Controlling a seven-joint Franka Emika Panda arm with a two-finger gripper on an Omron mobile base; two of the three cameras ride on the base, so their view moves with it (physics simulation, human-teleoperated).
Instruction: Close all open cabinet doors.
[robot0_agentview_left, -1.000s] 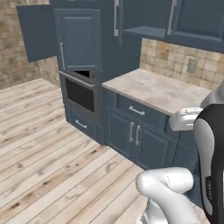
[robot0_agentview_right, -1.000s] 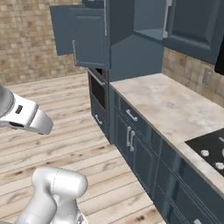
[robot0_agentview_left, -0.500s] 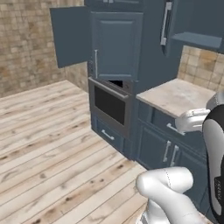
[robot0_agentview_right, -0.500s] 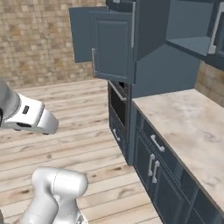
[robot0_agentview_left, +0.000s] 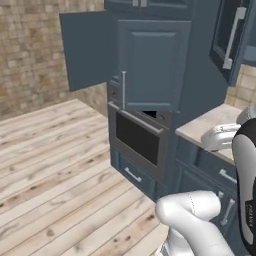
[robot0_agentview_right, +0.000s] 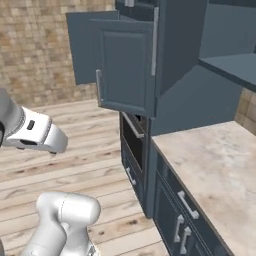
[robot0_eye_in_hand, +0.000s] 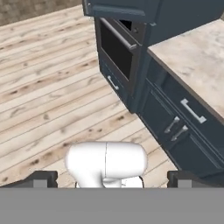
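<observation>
Two slate-blue cabinet doors stand open above the oven. The left door (robot0_agentview_left: 87, 50) (robot0_agentview_right: 82, 47) is swung wide toward the brick wall. The right door (robot0_agentview_left: 152, 65) (robot0_agentview_right: 125, 70) hangs partly open, its silver bar handle (robot0_agentview_left: 124, 90) on its free edge. Another upper cabinet door (robot0_agentview_left: 229, 35) stands open over the counter, and the right base view shows it edge-on (robot0_agentview_right: 172, 50). My gripper (robot0_eye_in_hand: 112, 180) is open with nothing held, its fingertips (robot0_eye_in_hand: 41, 179) wide apart. It points down at the floor in front of the lower cabinets, well away from the doors.
A black glass oven (robot0_agentview_left: 137, 142) (robot0_eye_in_hand: 116, 48) with a drawer under it sits below the open doors. A marble counter (robot0_agentview_right: 215, 165) (robot0_eye_in_hand: 197, 57) runs right over shut lower doors and a drawer. Plank floor (robot0_agentview_left: 55, 165) spreads left toward a brick wall (robot0_agentview_left: 30, 55).
The whole picture has shifted: the base has driven closer, so the tall cabinet and oven now loom larger and nearer the centre. The doors stand as before.
</observation>
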